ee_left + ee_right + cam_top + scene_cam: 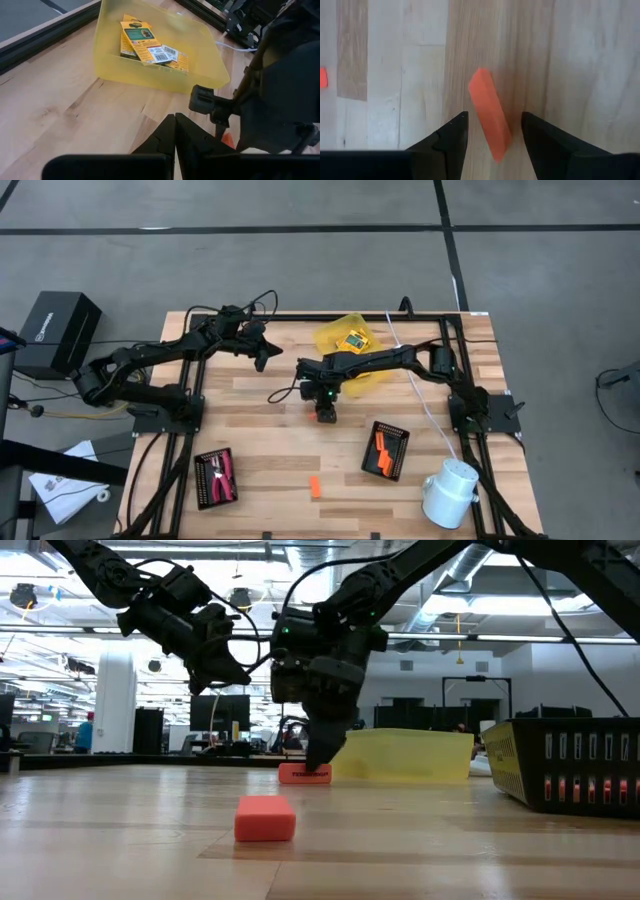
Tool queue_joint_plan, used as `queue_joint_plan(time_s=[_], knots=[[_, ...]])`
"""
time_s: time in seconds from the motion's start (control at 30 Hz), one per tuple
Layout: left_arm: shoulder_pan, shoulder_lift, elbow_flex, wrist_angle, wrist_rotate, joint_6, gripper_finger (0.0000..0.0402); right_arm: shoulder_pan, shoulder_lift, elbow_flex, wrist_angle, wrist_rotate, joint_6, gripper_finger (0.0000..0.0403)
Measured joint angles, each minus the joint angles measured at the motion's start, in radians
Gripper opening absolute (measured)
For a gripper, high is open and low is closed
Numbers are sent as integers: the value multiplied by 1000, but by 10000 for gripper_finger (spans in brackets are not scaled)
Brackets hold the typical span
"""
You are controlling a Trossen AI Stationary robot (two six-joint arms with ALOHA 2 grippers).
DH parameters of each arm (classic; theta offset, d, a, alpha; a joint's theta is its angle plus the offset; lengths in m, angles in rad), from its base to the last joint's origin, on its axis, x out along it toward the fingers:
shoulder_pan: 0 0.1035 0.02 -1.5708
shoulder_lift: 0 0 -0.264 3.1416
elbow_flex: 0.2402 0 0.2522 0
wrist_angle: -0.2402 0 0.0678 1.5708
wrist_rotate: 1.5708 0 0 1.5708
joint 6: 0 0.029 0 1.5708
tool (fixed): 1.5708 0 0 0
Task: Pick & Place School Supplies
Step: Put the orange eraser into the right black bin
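A short orange stick point(490, 120) lies flat on the wooden table near its middle. My right gripper point(494, 116) hangs just above it, pointing steeply down. It is open, with one finger on each side of the stick and a gap on both sides; the low view shows the gripper point(318, 762) right over the stick point(305, 774). A second orange stick point(315, 486) lies nearer the front edge. My left gripper point(262, 358) is shut on nothing and held above the table's far left part. Yellow-and-green card boxes point(150, 47) lie in the yellow tray point(210, 60).
A black tray point(385, 450) holding orange sticks stands right of centre. Another black tray point(215, 477), holding a red-handled tool, is at the front left. A white cylinder point(450, 492) stands at the front right corner. The yellow tray point(330, 332) is behind the right arm.
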Motion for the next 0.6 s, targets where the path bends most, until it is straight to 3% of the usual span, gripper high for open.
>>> queue_joint_plan(time_s=[0.37, 0.47, 0.6], knots=[[0, 0, 0, 0, 0, 0, 0, -4, 0, -9, 43, 18, 26, 153], [0, 0, 0, 0, 0, 0, 0, -7, 0, -9, 45, 37, 25, 121], [0, 0, 0, 0, 1, 0, 0, -11, 1, -9, 45, 36, 22, 47]])
